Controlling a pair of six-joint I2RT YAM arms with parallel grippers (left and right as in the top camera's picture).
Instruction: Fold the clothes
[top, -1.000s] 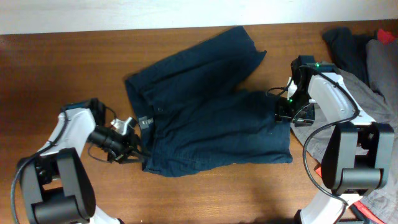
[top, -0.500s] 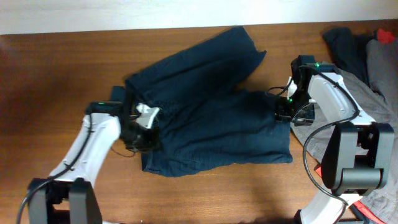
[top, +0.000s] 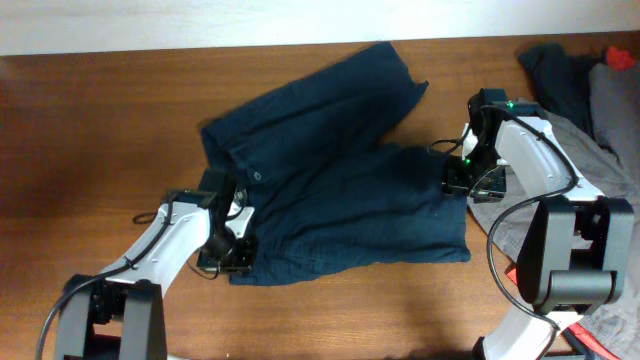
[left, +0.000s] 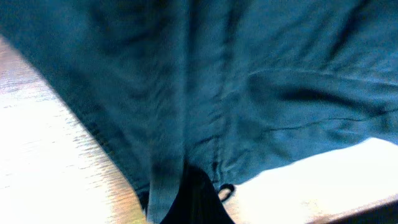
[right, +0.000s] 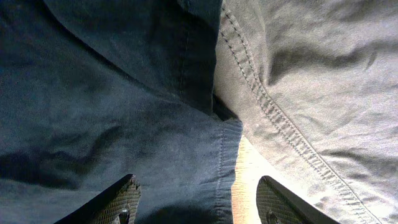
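Dark navy shorts (top: 340, 190) lie spread on the wooden table (top: 100, 120), waistband to the left, legs to the right. My left gripper (top: 228, 245) is at the shorts' lower left corner. In the blurred left wrist view its dark fingers (left: 193, 199) look shut on a strip of the navy fabric (left: 249, 74). My right gripper (top: 462, 182) is at the right leg's hem. In the right wrist view it is open (right: 199, 202), with its fingers either side of the hem of the shorts (right: 93, 93), and holds nothing.
A pile of dark and grey clothes (top: 590, 90) with a red item (top: 622, 57) lies at the right edge, behind the right arm. A grey garment (right: 311, 81) touches the shorts' hem. The table's back edge runs along the top.
My left gripper went from the table left of the shorts up onto the waistband, then down to the lower left corner. The right arm has not moved.
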